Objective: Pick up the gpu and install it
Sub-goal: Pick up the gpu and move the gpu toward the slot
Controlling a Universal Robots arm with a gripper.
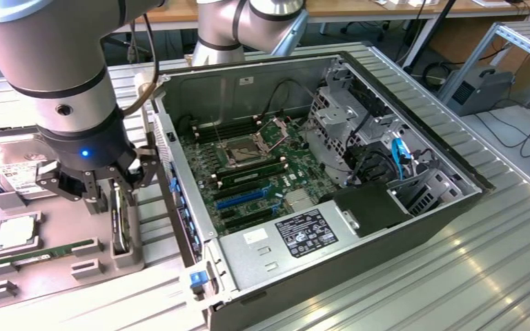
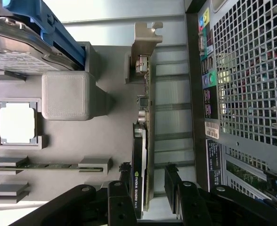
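the arm (image 1: 63, 76) looms nearest in the exterior view, its gripper (image 1: 104, 193) down over a grey tray (image 1: 132, 265) at the exterior view's left, just beside the open case (image 1: 339, 283). the gpu (image 1: 116, 217) stands on edge in a slot on the tray's case side. the jaws are part open, one on each side of the card, closed on nothing. further to the exterior view's left the tray holds a memory stick (image 1: 39, 254), a cpu (image 1: 14, 233) and, beyond them, a hard drive (image 1: 7, 165). inside the case the motherboard (image 1: 265, 165) lies exposed.

in the wrist view the gripper (image 2: 148, 181) straddles the black body of the gpu (image 2: 139, 150). its fingers (image 2: 124, 188) flank the card, with a gap showing on the case side. the pale bracket (image 2: 145, 42) is at the card's other end, away from the fingers. the tray (image 2: 115, 127), hard drive (image 2: 20, 47), cpu (image 2: 17, 123) and memory stick (image 2: 49, 165) lie to one side, the case (image 2: 247, 70) to the other.

the card looks stiff and fairly light, but fragile. the flat faces of the black body seem the safest hold, clear of the bracket and the contact edge. that smooth body may slip, so the pinch wants to be even.
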